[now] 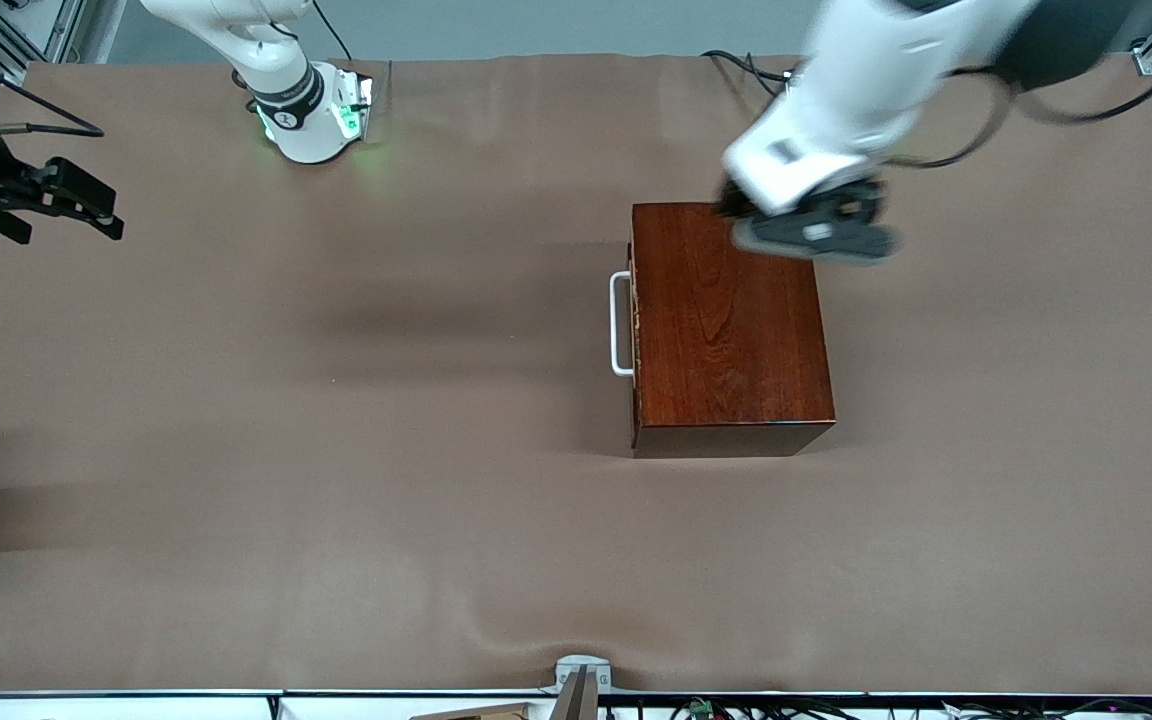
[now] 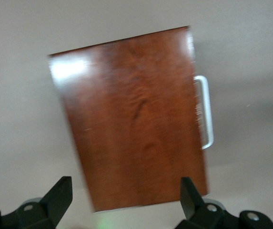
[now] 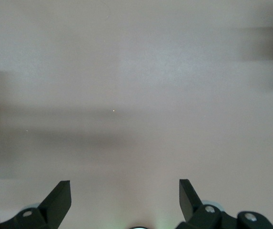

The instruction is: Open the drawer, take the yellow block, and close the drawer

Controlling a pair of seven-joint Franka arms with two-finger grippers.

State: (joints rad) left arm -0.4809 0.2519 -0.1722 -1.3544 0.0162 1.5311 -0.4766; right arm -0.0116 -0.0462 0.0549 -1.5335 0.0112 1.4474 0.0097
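Drawer [image 1: 633,325] shut; left gripper [image 2: 126,200] spread above box [image 1: 726,320].

A glossy reddish-brown wooden box [image 1: 731,325] with dark wavy grain sits right of centre in the frame. On its side is a white U-shaped bar handle [image 1: 620,324]. The table covering [image 1: 336,450] is plain matte tan-brown. The arms are white with black grippers; the base [image 1: 311,115] at upper left of the frame glows green.
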